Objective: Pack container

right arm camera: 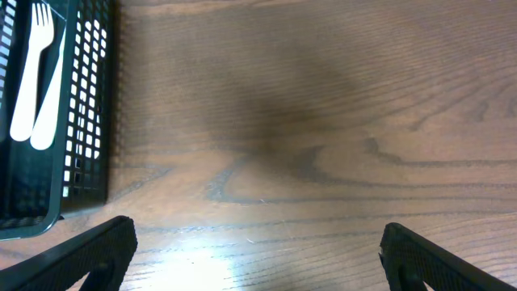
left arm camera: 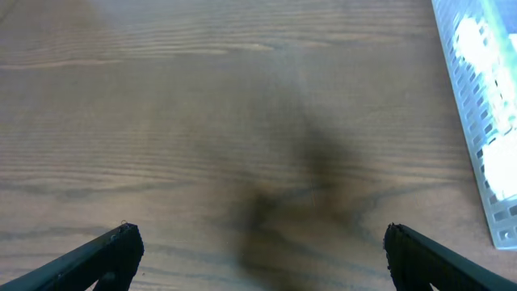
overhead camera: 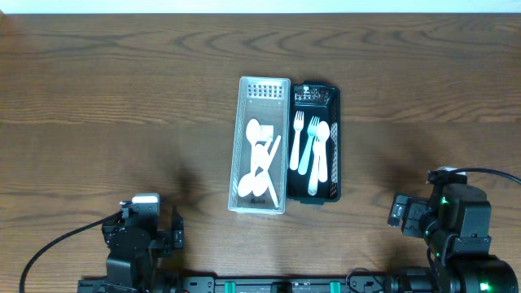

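Note:
A white perforated container (overhead camera: 243, 146) stands mid-table and holds white plastic spoons (overhead camera: 260, 159). A black perforated container (overhead camera: 334, 138) stands against its right side and holds white forks and a spoon (overhead camera: 313, 146). My left gripper (left arm camera: 258, 246) is open and empty over bare table near the front left; the white container's edge (left arm camera: 477, 121) shows at the right of its wrist view. My right gripper (right arm camera: 258, 246) is open and empty near the front right; the black container (right arm camera: 81, 121) with a white fork (right arm camera: 32, 65) shows at the left of its wrist view.
The wooden table (overhead camera: 122, 98) runs wide on both sides of the containers. Both arm bases sit at the front edge, the left arm (overhead camera: 138, 236) and the right arm (overhead camera: 456, 220), with cables beside them.

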### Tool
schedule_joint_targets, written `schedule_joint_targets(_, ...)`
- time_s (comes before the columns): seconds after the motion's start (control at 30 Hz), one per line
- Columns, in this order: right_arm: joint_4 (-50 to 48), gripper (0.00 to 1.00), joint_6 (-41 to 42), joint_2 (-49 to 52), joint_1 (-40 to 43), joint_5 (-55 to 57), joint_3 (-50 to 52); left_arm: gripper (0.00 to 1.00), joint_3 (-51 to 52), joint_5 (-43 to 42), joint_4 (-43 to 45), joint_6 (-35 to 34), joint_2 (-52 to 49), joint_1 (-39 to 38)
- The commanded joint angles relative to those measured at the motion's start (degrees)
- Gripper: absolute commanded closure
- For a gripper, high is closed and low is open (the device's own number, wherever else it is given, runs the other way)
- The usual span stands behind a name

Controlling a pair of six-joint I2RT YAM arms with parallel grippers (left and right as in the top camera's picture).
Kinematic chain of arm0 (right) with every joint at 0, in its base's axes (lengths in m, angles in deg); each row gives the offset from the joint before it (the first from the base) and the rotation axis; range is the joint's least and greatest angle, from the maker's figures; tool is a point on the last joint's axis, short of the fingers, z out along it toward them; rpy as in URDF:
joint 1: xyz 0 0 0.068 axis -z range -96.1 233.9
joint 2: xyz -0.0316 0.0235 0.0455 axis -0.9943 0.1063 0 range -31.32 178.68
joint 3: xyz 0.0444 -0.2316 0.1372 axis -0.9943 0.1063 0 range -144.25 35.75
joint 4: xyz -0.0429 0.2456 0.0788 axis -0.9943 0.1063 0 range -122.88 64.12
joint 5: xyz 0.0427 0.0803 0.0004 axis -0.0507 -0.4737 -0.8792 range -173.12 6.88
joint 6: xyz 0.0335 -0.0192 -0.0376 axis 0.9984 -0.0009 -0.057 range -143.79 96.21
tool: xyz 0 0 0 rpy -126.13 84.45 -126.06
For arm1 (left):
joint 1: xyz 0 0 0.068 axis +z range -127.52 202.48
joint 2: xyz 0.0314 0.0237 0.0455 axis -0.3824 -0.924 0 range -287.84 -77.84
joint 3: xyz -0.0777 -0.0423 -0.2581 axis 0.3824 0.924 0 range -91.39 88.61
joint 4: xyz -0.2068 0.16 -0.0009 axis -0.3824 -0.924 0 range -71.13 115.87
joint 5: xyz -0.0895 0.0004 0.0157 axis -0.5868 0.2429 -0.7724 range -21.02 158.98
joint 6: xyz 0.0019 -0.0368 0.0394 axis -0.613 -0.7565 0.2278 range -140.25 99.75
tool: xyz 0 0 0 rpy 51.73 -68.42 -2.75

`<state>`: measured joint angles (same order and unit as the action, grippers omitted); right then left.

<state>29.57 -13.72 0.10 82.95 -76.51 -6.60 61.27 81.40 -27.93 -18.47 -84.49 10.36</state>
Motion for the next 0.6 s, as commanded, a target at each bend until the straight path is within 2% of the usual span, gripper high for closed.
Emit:
schedule_joint_targets(0.0, 0.15, 0.01, 0.61, -0.37, -0.42, 0.00, 0.15, 0.02, -0.26, 0.22, -0.07, 0.76, -0.28, -0.28)
schedule_joint_targets(0.57, 0.15, 0.01, 0.61, -0.37, -0.42, 0.00, 0.15, 0.02, -0.26, 0.22, -0.09, 0.76, -0.28, -0.28)
